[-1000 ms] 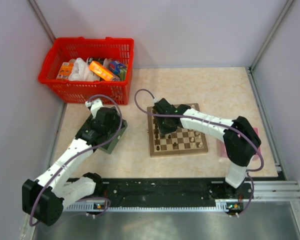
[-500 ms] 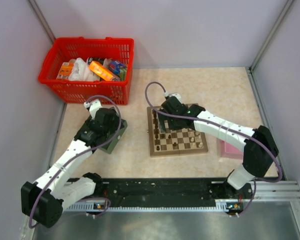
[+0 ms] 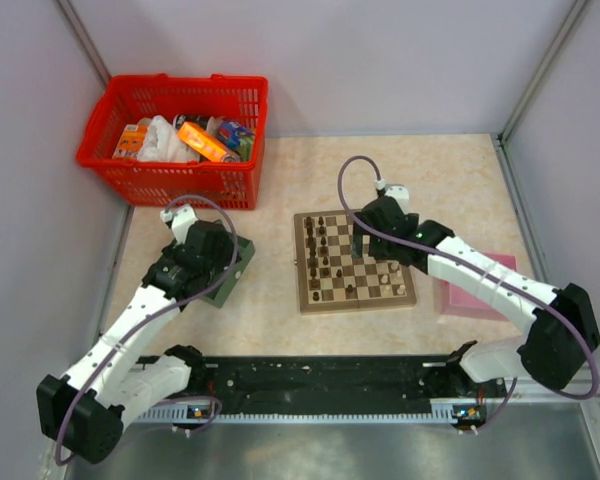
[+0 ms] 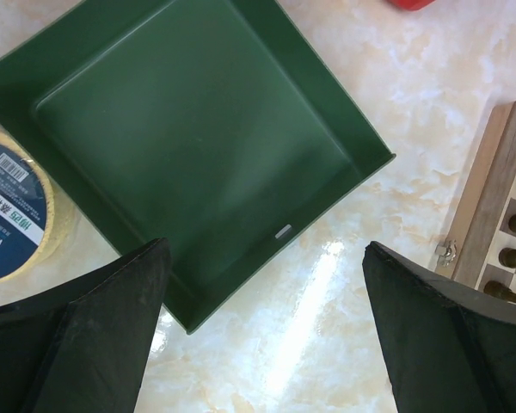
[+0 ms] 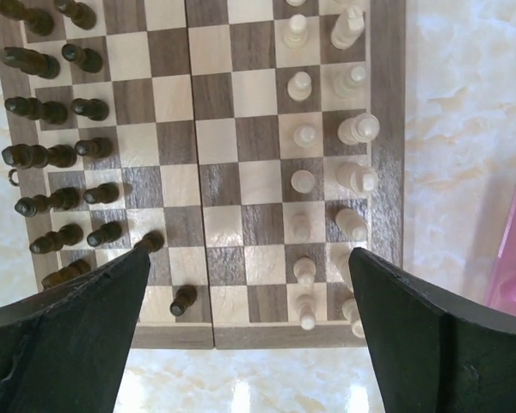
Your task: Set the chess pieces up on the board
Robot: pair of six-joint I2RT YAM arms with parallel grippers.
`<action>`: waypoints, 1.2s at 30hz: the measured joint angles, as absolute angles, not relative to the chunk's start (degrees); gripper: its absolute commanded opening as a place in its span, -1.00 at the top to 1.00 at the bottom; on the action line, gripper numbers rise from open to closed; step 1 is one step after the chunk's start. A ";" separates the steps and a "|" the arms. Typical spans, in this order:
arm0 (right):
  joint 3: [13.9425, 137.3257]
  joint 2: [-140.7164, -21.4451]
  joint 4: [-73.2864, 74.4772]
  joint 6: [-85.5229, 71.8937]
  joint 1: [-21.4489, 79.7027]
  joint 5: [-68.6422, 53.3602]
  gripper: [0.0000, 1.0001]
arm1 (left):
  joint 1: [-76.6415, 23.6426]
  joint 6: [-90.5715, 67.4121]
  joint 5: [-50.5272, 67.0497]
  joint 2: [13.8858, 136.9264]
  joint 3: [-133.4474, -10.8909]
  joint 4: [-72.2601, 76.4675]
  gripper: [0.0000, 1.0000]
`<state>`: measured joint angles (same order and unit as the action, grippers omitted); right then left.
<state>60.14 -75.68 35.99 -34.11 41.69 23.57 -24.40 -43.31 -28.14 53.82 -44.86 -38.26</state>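
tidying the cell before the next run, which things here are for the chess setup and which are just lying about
For the job: board, dark chess pieces, cream chess pieces.
Lying about: red basket, green tray, tape roll, pink box.

A robotics lab cell: plain walls (image 3: 380,60) and aluminium framing (image 3: 543,65) enclose the tabletop (image 3: 440,170).

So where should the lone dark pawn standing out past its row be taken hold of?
Pinch the dark pawn by its head and neck, the right end effector coming straight down from above: it stands upright and slender, with free squares around it.
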 measured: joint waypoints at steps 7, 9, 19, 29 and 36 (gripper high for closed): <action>60.88 -78.24 35.68 -32.18 40.42 15.05 -0.75 | -24.40 -45.04 -28.86 50.39 -44.40 -39.13 -0.98; 62.00 -78.98 35.59 -31.55 40.42 13.17 -0.62 | -24.40 -45.84 -28.86 49.60 -44.07 -39.07 -0.97; 63.09 -83.90 35.59 -30.94 40.45 7.40 -0.11 | -24.40 -47.68 -26.55 48.86 -41.04 -39.79 -0.96; 64.71 -91.24 36.14 -30.17 43.38 6.42 0.06 | -24.40 -47.88 -25.32 48.47 -40.27 -39.79 -0.96; 66.39 -93.60 36.05 -29.95 44.01 6.66 0.12 | -24.40 -47.83 -25.32 48.47 -40.21 -39.75 -0.96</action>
